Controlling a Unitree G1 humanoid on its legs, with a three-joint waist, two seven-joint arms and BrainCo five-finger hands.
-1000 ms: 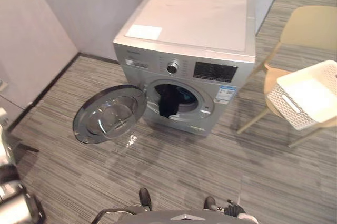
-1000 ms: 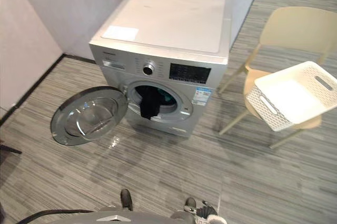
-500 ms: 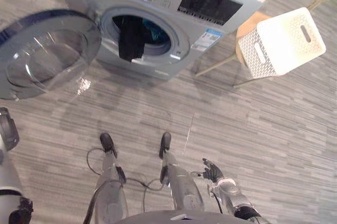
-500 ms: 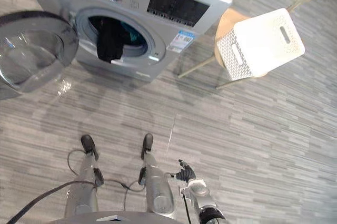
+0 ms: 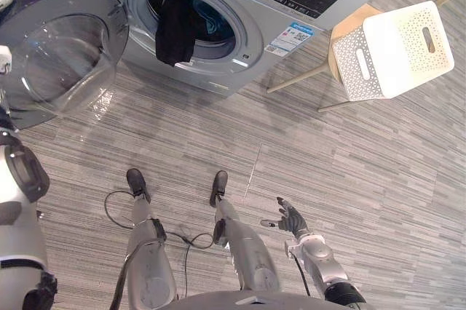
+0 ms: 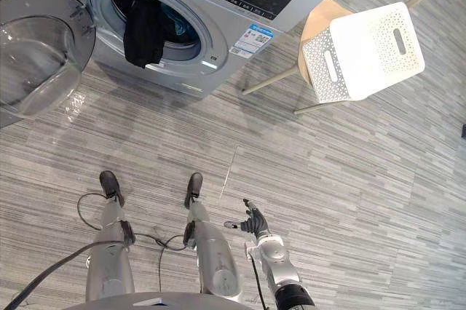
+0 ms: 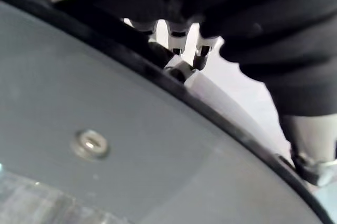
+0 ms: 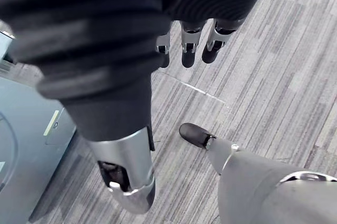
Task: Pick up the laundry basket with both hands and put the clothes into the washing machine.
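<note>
Two changes: camera tilts down, left hand lowers to the washer door. Right hand open, left hand unclear; basket empty on chair, clothes in washer, but door still open, so task not done yet.

The floor is a grey plank-pattern covering with fine streaks across the whole field. One thin pale seam lies near centre. A glossy light reflection shows at 10 o'clock. The chair has a beige seat on slim splayed legs and stands at 1 o'clock.
</note>
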